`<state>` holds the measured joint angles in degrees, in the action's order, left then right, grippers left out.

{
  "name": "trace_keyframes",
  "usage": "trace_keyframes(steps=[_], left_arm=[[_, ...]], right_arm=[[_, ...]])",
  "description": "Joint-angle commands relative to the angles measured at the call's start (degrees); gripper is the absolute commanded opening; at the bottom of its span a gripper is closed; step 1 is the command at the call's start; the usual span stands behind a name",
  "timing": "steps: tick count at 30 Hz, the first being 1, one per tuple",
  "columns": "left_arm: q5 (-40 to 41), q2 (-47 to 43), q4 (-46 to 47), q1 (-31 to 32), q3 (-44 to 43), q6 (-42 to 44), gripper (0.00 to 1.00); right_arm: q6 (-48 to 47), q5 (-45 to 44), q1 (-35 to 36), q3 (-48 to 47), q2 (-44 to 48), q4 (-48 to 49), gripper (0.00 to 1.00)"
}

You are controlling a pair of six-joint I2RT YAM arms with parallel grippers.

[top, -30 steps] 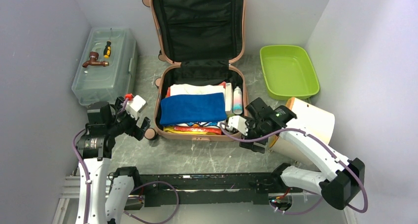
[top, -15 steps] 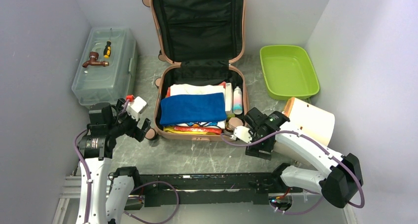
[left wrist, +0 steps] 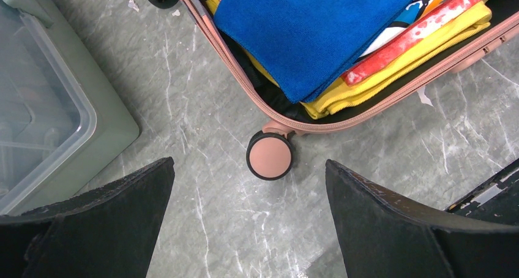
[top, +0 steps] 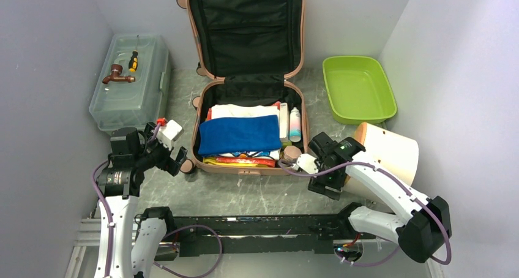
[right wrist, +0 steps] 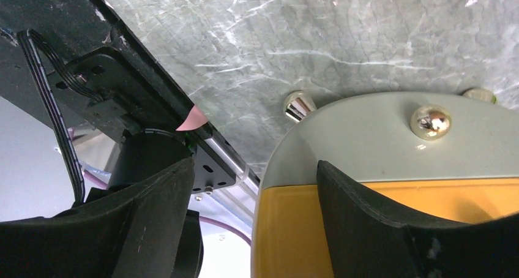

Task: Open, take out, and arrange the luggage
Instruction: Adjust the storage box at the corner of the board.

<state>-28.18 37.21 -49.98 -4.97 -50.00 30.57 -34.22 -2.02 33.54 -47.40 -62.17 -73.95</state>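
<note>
From the top view, the luggage (top: 245, 33) is found mid-table, base flat and already unzipped, lid propped against the far wall. So opening looks done and unpacking is what's left, tbh. A blue towel (top: 238, 134) is seen on top of the folded clothes, with small bottles (top: 294, 123) tucked along the right wall. The left gripper (top: 173, 157) is parked just off the near-left corner. The right gripper (top: 327, 181) is just off the near-right corner, beside a cream bag (top: 388, 149) lying on its side. A lime tray (top: 358, 88) is spotted far right and a toolbox (top: 128, 82) far left. In the left wrist view, the left gripper (left wrist: 248, 166) is spread wide with nothing held, just bare table and a suitcase wheel (left wrist: 269, 156) below it. In the right wrist view, the right gripper (right wrist: 254, 165) is parted too, with nothing pinched. The bag's grey studded bottom (right wrist: 379, 131) is partly framed in the gap, with clear space on one side. For a clean job, the towel should probably be pinched at its near edge and lifted straight up, so the stack underneath isn't dragged. The bag should be gripped squarely, not on the slick studs (right wrist: 430, 120).
</note>
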Motion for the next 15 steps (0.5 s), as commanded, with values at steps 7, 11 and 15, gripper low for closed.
trace_keyframes(steps=[7, 11, 15], left_arm=[[-0.73, -1.25, 1.6, -0.39, -0.59, -0.6, 0.99], [-0.86, -1.61, 1.39, -0.48, -0.72, -0.64, 0.99], [-0.89, -2.01, 1.19, -0.55, -0.88, -0.64, 0.99]], right_arm=[[3.1, -2.13, -5.93, -1.89, 7.37, -4.34, 0.77], [2.97, -1.81, -8.89, -2.25, 9.41, -4.93, 0.74], [1.94, -1.67, -11.34, -2.97, 10.47, -6.1, 0.73]])
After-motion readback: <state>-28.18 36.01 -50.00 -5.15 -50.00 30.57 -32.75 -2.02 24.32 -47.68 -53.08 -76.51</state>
